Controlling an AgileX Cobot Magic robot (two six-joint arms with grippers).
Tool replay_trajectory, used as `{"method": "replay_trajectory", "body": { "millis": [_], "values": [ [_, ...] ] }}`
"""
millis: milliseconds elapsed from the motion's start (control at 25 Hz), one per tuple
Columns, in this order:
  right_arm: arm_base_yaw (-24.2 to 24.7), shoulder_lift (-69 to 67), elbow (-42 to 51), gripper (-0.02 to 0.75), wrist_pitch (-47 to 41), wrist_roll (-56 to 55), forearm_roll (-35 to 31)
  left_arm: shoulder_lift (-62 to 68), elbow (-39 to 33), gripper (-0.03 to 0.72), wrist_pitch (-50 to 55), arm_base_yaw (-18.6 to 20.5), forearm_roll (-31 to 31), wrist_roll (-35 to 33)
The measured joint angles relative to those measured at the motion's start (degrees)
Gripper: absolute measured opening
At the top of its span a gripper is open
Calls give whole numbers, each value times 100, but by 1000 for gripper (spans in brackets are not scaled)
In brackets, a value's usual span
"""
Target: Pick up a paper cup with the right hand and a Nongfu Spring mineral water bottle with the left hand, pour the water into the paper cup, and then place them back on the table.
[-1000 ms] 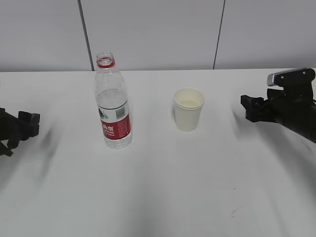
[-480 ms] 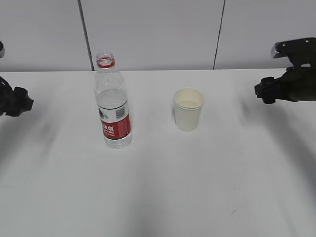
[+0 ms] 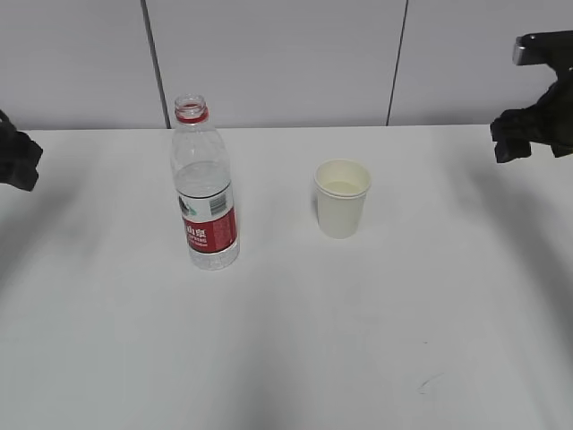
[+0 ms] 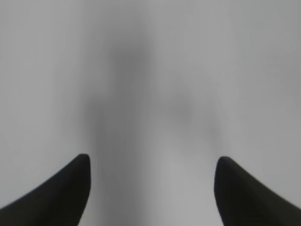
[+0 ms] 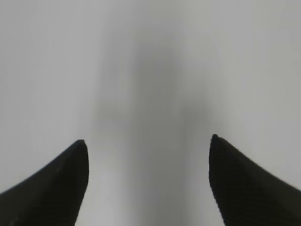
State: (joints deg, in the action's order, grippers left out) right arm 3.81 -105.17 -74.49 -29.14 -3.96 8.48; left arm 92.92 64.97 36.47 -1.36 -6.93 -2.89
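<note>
The clear Nongfu Spring bottle with red neck ring and red-and-white label stands upright, uncapped, left of centre on the white table, partly filled with water. The cream paper cup stands upright to its right with liquid in it. My left gripper hangs at the far left edge, well clear of the bottle. My right gripper is raised at the far right edge, well clear of the cup. Both wrist views show only blank table between wide-apart fingers; the left gripper and right gripper are open and empty.
A grey panelled wall runs behind the table's far edge. A small dark mark lies on the tabletop at the front right.
Both grippers have pulled outward and upward, the left toward the left edge, the right toward the upper right. Bottle and cup have not moved.
</note>
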Motion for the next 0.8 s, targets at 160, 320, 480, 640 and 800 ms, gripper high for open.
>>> {"method": "replay_trajectory", "body": {
  "millis": [160,320,480,640,800],
  "values": [
    [0,0,-551,592,-862,1105,-1081,0,194,494,526,0,216,0],
    [0,0,-966,592,-1440,1678,-1784,0,291,491,916,0,485,0],
    [-11,0,-1231,592,-1843,1801,-1889,0,330,491,1125,0,508,0],
    [-11,14,-1281,592,-2292,1930,-1889,-41,335,491,1304,0,304,0],
    [-11,38,-1281,592,-2836,1952,-1889,-227,233,491,1488,0,254,0]
  ]
}}
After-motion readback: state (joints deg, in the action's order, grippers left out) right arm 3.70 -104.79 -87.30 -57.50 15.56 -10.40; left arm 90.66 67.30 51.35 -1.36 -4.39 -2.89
